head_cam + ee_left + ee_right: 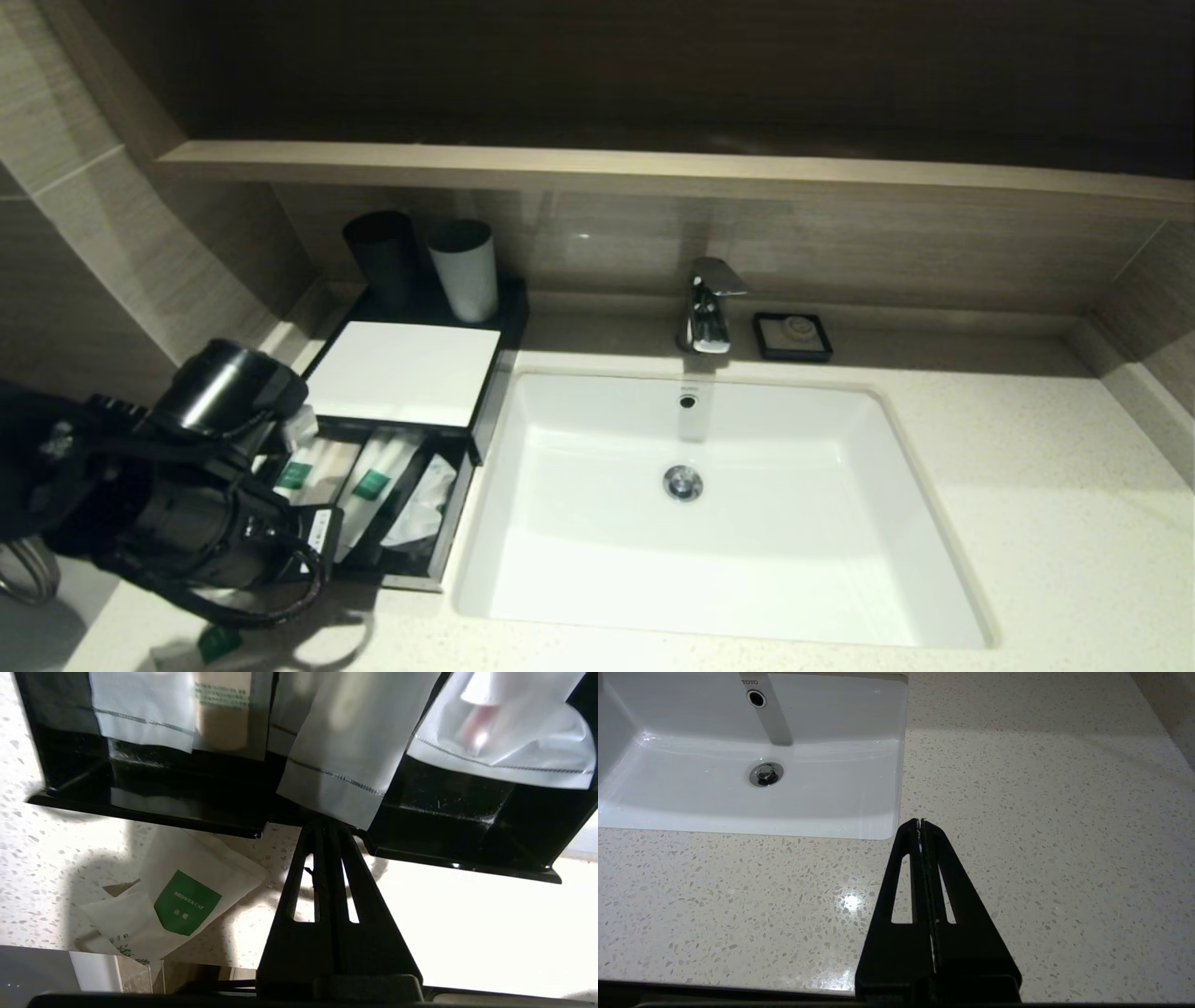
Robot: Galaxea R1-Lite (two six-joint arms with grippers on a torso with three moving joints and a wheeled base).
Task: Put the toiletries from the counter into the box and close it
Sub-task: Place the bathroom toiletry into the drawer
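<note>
Left gripper (pixel 325 826), fingers pressed together and empty, sits at drawer (pixel 462 858) front, lower left. Risk: overhanging sachet (pixel 336 770) jams closing; packet (pixel 182 900) remains on counter (pixel 37 858).

I am at a hotel-style bathroom vanity. A speckled stone counter (pixel 1027 485) holds an inset white basin (pixel 579 523) at the centre of my head view, with a chrome tap (pixel 707 308) behind it. At upper left stand a black cup (pixel 383 257) and a white cup (pixel 464 269), behind a black box (pixel 401 373) whose drawer holds wrapped guest toiletries (pixel 373 481).
</note>
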